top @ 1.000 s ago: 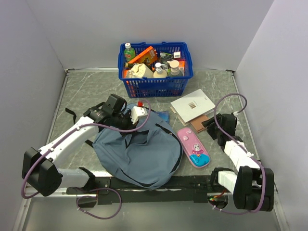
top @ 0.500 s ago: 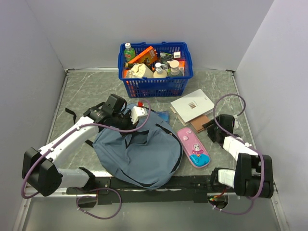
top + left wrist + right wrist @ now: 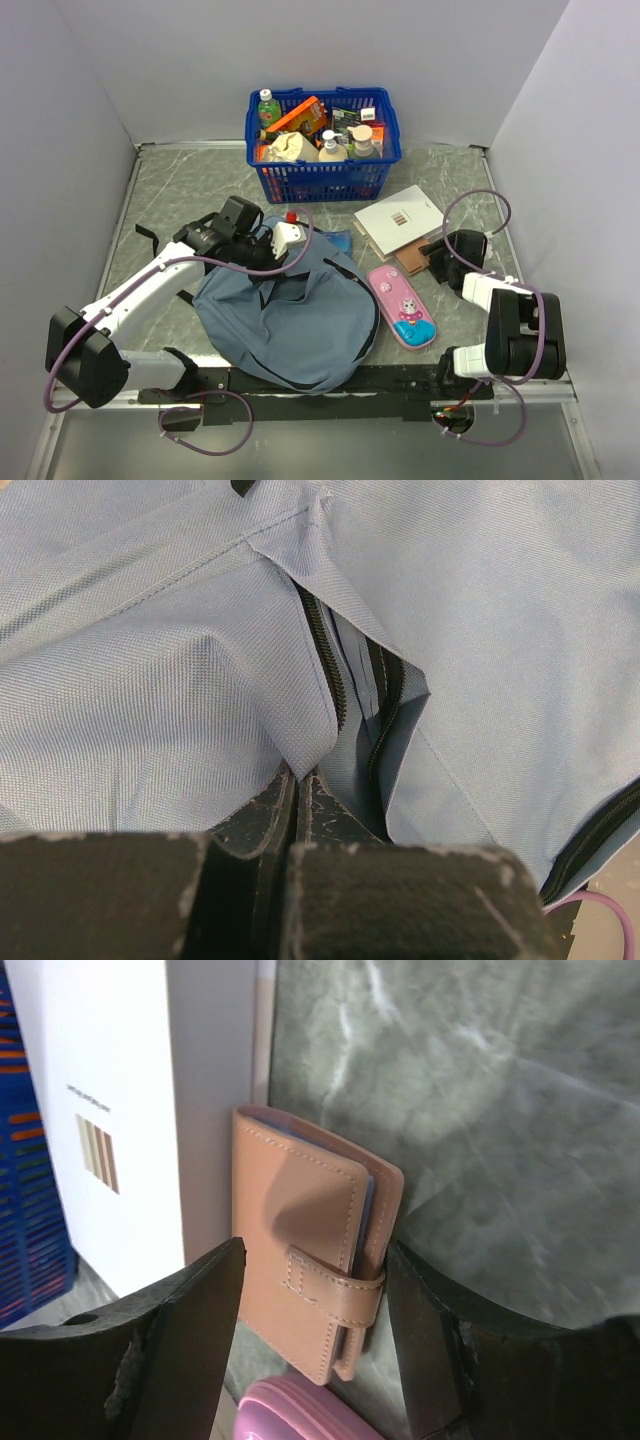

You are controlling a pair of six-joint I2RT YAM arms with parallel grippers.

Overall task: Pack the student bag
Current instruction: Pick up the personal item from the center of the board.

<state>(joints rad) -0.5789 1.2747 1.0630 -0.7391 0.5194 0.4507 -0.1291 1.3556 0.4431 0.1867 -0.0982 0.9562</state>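
The grey-blue student bag (image 3: 290,320) lies slumped at the table's front middle, its dark zip partly open (image 3: 340,680). My left gripper (image 3: 262,255) is shut on a fold of bag fabric beside the zip opening (image 3: 298,775). My right gripper (image 3: 440,255) is open and low over a tan leather wallet (image 3: 300,1250). One finger is on each side of the wallet. The right finger (image 3: 430,1330) is close against its edge and the left finger (image 3: 190,1330) stands apart. The wallet also shows in the top view (image 3: 415,258).
A pink pencil case (image 3: 402,307) lies just in front of the wallet and shows in the right wrist view (image 3: 300,1415). A white book (image 3: 400,220) partly overlaps the wallet's far side. A blue plastic basket (image 3: 322,180) full of items stands at the back. A small red-capped item (image 3: 291,215) lies near the left gripper.
My right arm has folded in and its gripper has shifted slightly back and left over the wallet. My left arm and the bag have not moved.
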